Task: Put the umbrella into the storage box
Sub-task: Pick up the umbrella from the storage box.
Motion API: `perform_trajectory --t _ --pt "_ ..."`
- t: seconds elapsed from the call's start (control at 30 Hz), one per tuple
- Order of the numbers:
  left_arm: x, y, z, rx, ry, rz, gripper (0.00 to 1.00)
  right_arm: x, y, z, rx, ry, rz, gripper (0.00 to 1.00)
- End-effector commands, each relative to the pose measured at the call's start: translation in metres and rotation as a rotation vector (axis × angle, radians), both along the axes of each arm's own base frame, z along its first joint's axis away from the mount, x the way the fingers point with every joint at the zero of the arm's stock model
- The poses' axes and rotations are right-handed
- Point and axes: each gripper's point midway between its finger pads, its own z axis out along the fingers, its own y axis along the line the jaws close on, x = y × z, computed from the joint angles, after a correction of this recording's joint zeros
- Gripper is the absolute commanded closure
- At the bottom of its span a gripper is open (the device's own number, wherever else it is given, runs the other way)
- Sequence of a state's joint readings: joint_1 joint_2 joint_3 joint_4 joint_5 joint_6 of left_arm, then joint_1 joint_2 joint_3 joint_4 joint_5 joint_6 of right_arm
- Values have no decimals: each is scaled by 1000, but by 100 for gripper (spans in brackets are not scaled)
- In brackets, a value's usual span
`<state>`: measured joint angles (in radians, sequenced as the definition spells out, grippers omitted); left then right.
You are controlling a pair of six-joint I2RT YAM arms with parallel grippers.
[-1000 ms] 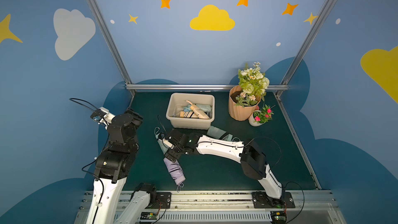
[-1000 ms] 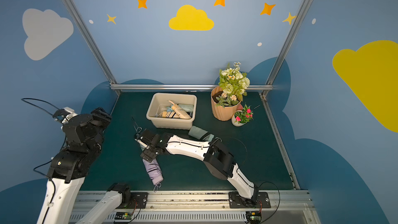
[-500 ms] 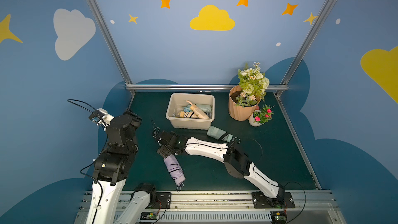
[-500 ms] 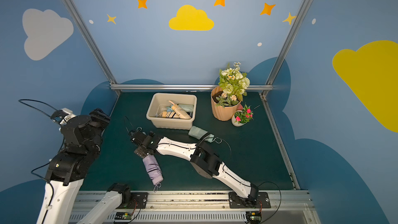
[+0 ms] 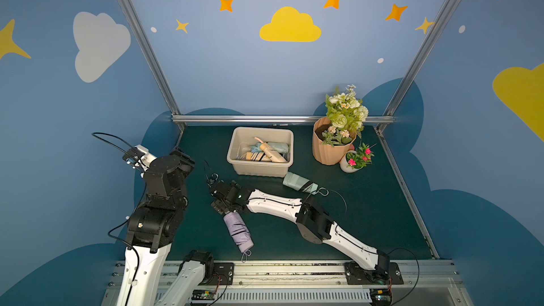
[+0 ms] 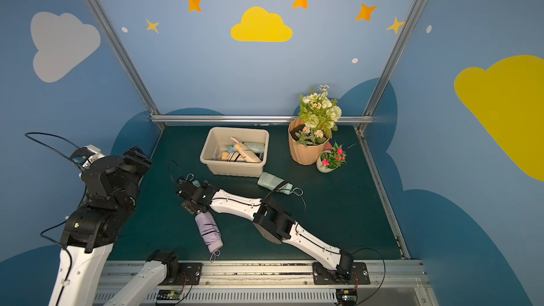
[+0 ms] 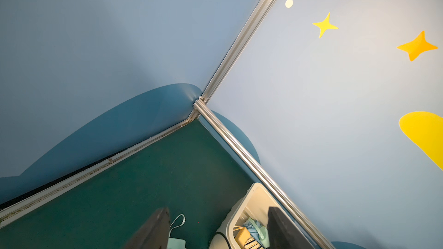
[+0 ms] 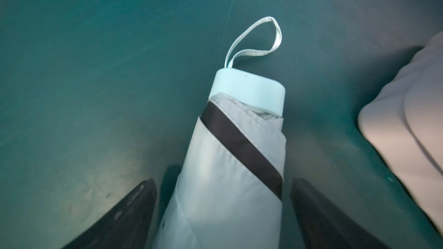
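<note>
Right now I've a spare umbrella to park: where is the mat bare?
Bare: the front right, between the right arm, the mint umbrella and the side rail; the back left corner beside the storage box. Crowded: the middle, around the lilac umbrella, and by the flower pot.

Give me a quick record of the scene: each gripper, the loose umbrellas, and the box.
right gripper: open, jaws either side of the light blue umbrella on the mat
left gripper: open, empty, raised
lilac umbrella: on the mat, near the front
mint umbrella: on the mat beside the storage box
storage box: holds several folded umbrellas
</note>
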<state>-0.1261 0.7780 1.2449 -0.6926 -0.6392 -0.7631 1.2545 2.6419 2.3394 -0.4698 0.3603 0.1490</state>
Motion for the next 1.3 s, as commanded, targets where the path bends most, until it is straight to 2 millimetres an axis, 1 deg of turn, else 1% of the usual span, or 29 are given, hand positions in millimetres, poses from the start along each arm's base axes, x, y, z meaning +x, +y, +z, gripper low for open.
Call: perform_trajectory --t 0.0,0.17,0.37,0.5,0.57,0.67,0.83,0.97,1.1,1.2,1.27 --pt "-1 -1 5 12 -2 -13 30 4 2 -1 7 -15 -33 9" --pt "-2 -1 5 7 -5 -13 31 1 1 -8 -8 -11 -29 14" --pt "-6 0 7 2 -16 -9 31 -3 1 -15 -20 8 -15 24" --pt "-9 1 9 -1 -26 -4 31 -5 3 -4 -7 7 4 32" --pt "-11 1 11 -5 -34 -1 31 -5 5 6 4 -7 16 36" --pt "-12 2 12 -9 -42 3 31 -3 8 31 35 -34 38 43" --pt "-17 5 8 -18 -41 23 32 -13 12 72 111 -39 135 57" --pt "-19 7 10 -21 -52 36 32 -22 9 102 158 -55 197 66" --pt "-22 10 12 -20 -61 50 32 -30 3 134 222 -79 252 69" --pt "-25 11 10 -21 -62 63 32 -31 -3 161 285 -93 273 71" --pt "-27 13 9 -27 -67 71 32 -29 -10 174 318 -92 273 72"
